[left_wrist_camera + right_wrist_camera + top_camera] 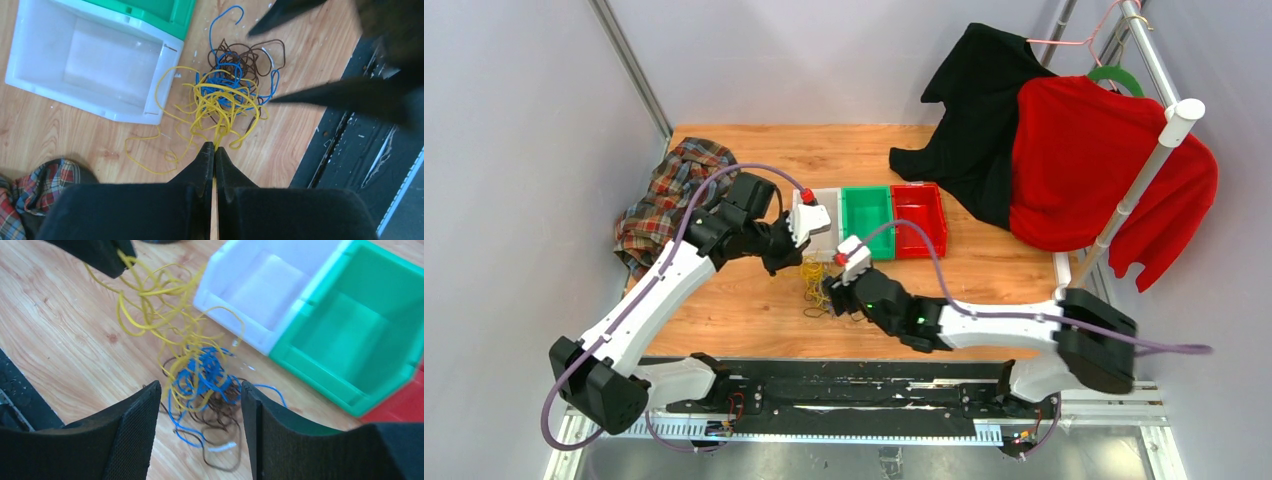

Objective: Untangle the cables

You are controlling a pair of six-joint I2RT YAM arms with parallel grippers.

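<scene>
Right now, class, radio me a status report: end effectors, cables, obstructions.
Left end effector shut on yellow cable. Right end effector open above the cables, knotted and partly lifted off the table. White bin close beside; nothing blocking.

I count one tangle of cables [225, 95] in three colours, two grippers, my left gripper [214, 150] and right gripper [200, 390], three bins, a white bin [827, 192], green bin [867, 215] and red bin [919, 215], three garments, a plaid shirt [664, 200], black top [979, 110] and red top [1094, 170], and two hangers, a pink hanger [1084, 36] and green hanger [1119, 74].
</scene>
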